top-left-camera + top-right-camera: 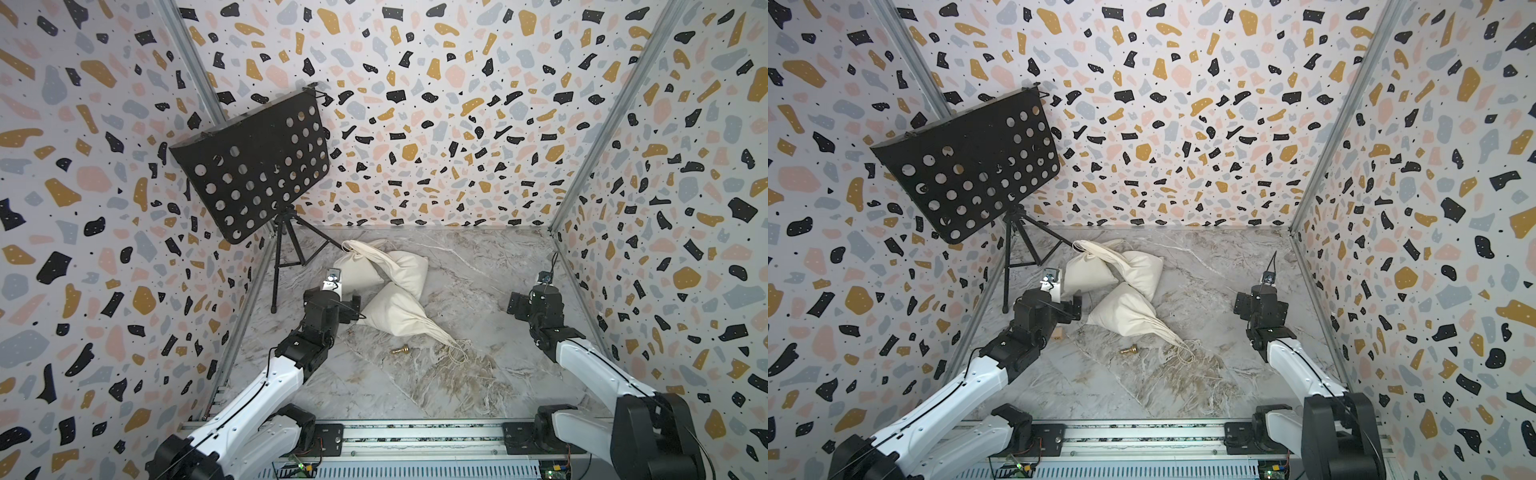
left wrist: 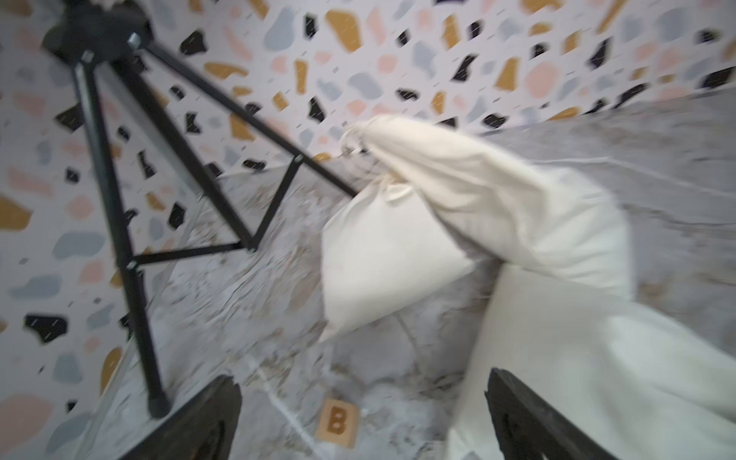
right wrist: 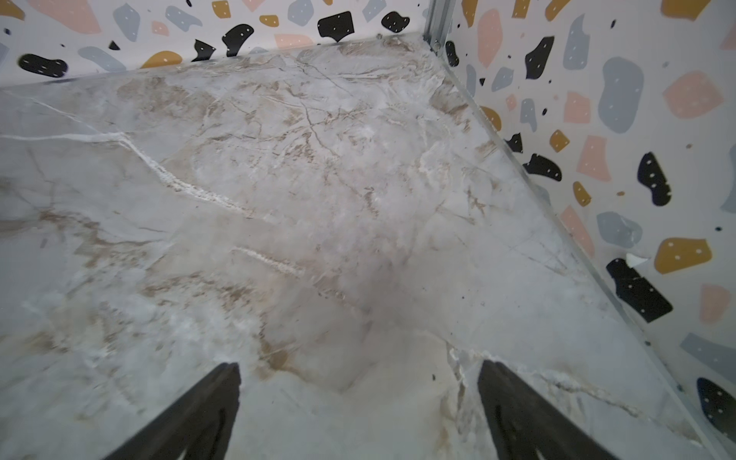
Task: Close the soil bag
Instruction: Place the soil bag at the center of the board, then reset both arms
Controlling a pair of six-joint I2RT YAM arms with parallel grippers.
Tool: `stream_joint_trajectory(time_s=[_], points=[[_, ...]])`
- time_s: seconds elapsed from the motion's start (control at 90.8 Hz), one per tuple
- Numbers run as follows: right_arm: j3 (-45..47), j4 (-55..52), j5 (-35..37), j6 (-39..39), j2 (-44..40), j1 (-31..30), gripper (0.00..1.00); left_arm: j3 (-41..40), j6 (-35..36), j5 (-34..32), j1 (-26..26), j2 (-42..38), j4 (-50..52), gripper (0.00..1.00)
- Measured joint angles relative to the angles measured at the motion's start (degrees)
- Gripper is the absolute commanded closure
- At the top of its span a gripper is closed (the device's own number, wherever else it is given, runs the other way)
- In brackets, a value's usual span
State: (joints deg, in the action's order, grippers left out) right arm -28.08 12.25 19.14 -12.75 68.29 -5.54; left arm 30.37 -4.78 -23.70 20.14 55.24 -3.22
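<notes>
Left claw point(image 2: 362, 416) gapes empty, soil bag point(image 2: 597, 378) just beside it; right claw point(image 3: 358, 410), also apart, hangs well away.

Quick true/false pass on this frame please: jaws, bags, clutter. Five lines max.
1. The left gripper and right gripper both have open jaws and grip nothing. True.
2. The nearest soil bag tapers to a gathered neck, its strings loose on the table. True.
3. The brass piece sits inside a bag. False: it lies on the table, beside the strings.
4. The music stand is on the right arm's side. False: it stands in the far corner on the left arm's side.
5. The wooden tile reads A. False: it reads B.
</notes>
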Motion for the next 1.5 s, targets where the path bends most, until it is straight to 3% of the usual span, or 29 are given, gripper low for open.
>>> stream_joint_trajectory(time_s=[0.121, 0.297, 0.44, 0.528, 0.617, 0.716, 0.947, 1.497], points=[[4.79, 10.62, 2.01, 4.66, 4.61, 0.09, 0.0, -4.81, 0.39, -4.22, -6.88, 5.14, -5.7, 0.0], [15.1, 33.97, 1.6, 9.46, 12.5, 0.09, 0.0, -8.2, 2.49, -4.04, -7.98, 12.22, -17.07, 0.0], [15.65, 41.92, -0.76, 12.04, 18.21, 0.09, 0.0, -14.1, 4.26, 0.9, -7.98, 13.22, -28.74, 0.0], [13.68, 42.36, -2.8, 12.9, 18.78, 0.33, 0.0, -17.62, 4.7, 2.4, -8.04, 14.32, -35.36, 0.0], [11.26, 42.07, -3.54, 13.14, 18.91, 0.61, 0.0, -17.73, 5.16, 4.37, -8.68, 20.35, -40.54, 0.0], [9.66, 41.66, -3.5, 12.92, 18.97, 1.36, 0.0, -14.88, 5.22, 7.96, -10.43, 25.64, -40.0, 0.0], [9.44, 40.76, -3.45, 12.76, 18.97, 1.64, 0.0, -13.07, 5.18, 11.43, -12.22, 25.2, -40.89, 0.0], [9.25, 39.56, -4.31, 12.79, 19.06, 1.64, 0.0, -13.07, 5.18, 12.61, -12.22, 25.14, -40.89, 0.0]])
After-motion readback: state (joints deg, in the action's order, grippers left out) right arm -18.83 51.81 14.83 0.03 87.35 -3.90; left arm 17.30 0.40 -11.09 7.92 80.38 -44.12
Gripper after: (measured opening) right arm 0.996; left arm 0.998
